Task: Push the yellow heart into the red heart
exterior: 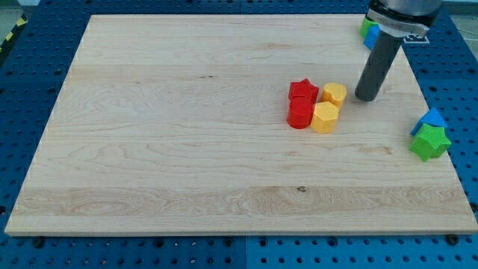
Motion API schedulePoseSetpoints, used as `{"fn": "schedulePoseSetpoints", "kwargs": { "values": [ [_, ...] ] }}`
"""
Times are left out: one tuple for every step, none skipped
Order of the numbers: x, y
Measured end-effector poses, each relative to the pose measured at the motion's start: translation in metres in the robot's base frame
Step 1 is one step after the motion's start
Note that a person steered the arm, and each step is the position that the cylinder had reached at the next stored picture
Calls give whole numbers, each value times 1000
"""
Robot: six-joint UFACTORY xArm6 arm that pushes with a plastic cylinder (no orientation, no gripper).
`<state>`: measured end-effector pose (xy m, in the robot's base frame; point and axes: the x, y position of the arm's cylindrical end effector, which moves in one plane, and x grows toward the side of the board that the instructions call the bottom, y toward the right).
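Overhead and slightly angled, one camera looks down on a pale wooden board [187,134] lying on a blue pegboard table [30,82]. The board's left and middle are bare wood.

Right of centre sits a tight cluster of four blocks. On its left side are two red ones: a red star [303,90] nearer the view's top, and just below it, touching, a rounder red block [300,113] whose shape is hard to make out and which may be the red heart. On the cluster's right side are two yellow ones: a yellow block [325,117] pressed against the lower red one, and a smaller yellow block [334,94] above it, beside the star. Which of these is the yellow heart I cannot tell.

Just right of the cluster stands the dark rod, with my tip [367,98] on the wood, close to the upper yellow block but apart from it. The rod carries no claw, so nothing opens or closes.

Behind the rod, at the top right corner, a green block [367,26] and a blue block [371,37] peek out. At the right edge, a blue block [431,118] and a green star [430,142] sit together, overhanging the board's rim.
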<state>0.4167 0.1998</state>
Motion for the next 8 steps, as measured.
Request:
{"fn": "schedulePoseSetpoints", "kwargs": {
  "values": [
    [10,0],
    [10,-8],
    [10,-19],
    [10,-41],
    [10,-42],
    [5,-40],
    [2,-26],
    [2,7]
  ]
}}
